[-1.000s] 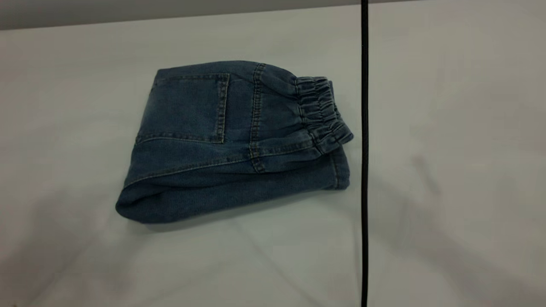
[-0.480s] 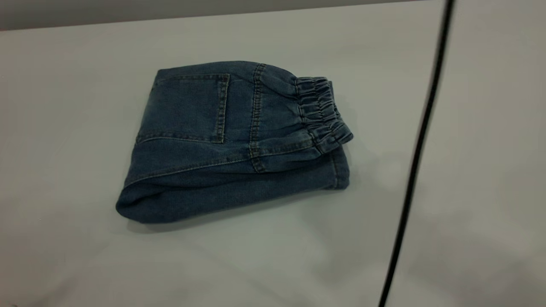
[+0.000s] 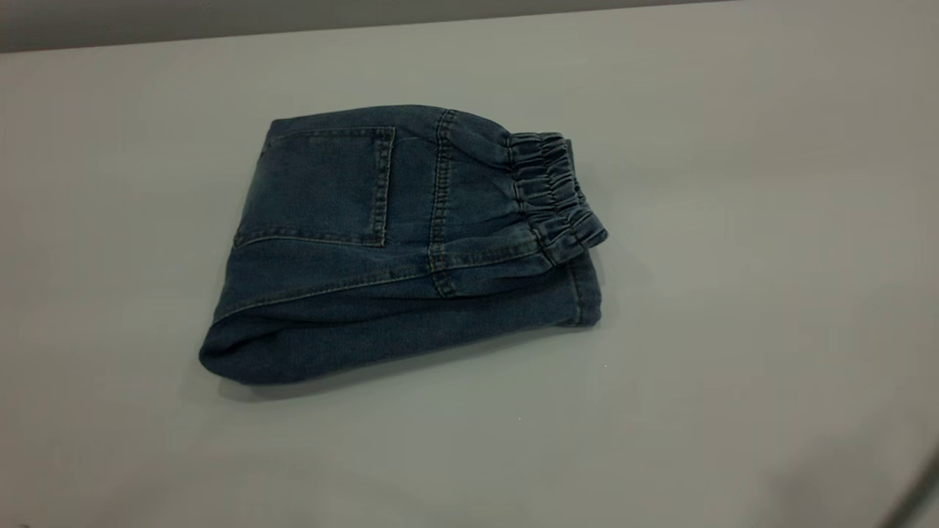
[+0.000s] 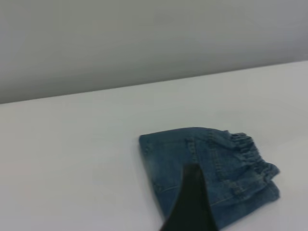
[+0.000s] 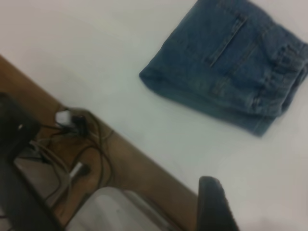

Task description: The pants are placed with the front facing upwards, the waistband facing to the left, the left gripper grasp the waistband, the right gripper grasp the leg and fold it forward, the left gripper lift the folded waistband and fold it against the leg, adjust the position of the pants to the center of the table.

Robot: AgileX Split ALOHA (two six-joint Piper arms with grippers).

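The table (image 3: 733, 220) bears one folded pants (image 3: 381, 249).

The pants (image 3: 400, 246) lie folded on the desk (image 3: 733, 220), somewhat left of centre in the exterior view and well apart from every edge. The waistband (image 3: 554, 194) sits at the right end of the bundle, on top of the lower layer, whose edge shows just below and before it. The patch pocket (image 3: 323, 187) lies on the upper layer, left of the waistband. The rounded fold runs along the near left side. Neither arm stands over the desk in the exterior view. In the right wrist view, a tangle of cables (image 5: 72, 139) lies on the floor (image 5: 125, 168) beyond the desk edge, well apart from the pants.
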